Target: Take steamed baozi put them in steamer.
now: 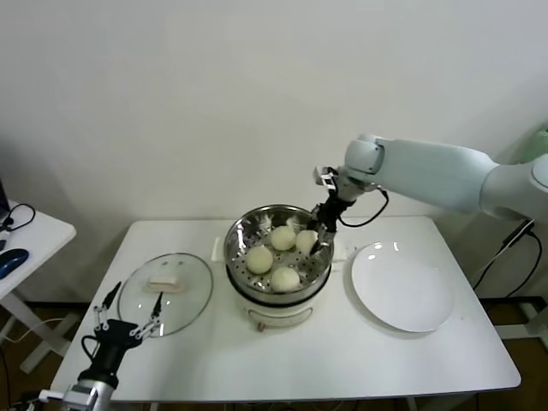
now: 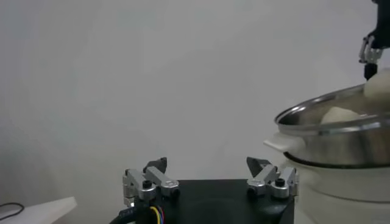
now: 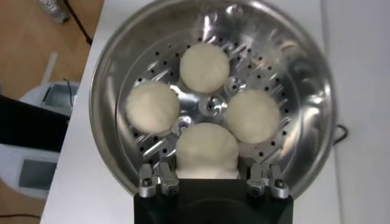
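Note:
The steamer (image 1: 236,240) stands mid-table on its white cooker base. It holds four steamed baozi: three lie free (image 1: 282,237) (image 1: 259,259) (image 1: 285,278). The fourth (image 1: 306,242) sits at the right side of the basket between the fingers of my right gripper (image 1: 315,240), which reaches down over the rim and is open around it. In the right wrist view this bun (image 3: 207,149) looks low over the perforated floor (image 3: 268,67), with my right gripper (image 3: 207,175) around it. My left gripper (image 1: 128,312) is open and empty, well above the table's front left.
A bare white plate (image 1: 402,287) lies right of the steamer. The flat glass lid (image 1: 137,300) with its pale knob (image 1: 164,282) lies to the left, just beyond my left gripper (image 2: 207,164). A small side table (image 1: 34,231) stands far left.

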Controlling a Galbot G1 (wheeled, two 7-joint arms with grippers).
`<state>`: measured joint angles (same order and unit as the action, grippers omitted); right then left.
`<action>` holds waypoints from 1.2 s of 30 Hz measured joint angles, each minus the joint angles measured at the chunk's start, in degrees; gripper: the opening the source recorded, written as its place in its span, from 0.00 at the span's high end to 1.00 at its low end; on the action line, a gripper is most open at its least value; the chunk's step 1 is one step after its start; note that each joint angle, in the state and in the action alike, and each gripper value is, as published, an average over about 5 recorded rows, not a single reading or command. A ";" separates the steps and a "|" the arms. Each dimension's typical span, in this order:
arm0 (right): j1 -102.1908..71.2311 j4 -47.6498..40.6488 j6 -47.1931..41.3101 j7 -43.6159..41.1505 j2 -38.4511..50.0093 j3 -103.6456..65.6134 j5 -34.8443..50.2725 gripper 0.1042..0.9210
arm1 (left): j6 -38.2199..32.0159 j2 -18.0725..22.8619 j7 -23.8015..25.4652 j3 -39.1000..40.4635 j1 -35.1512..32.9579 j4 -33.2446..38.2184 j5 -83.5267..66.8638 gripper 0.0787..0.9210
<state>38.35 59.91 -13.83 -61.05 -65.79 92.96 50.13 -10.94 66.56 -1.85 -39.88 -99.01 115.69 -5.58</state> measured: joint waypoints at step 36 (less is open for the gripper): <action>-3.25 -3.47 0.13 1.47 -3.66 0.74 -1.42 0.12 | 0.00 -0.25 -0.36 0.97 0.73 -1.32 -0.45 0.12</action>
<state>35.10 56.44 -13.70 -59.58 -69.45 93.70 48.71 -10.94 66.31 -2.21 -38.90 -98.28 114.37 -6.03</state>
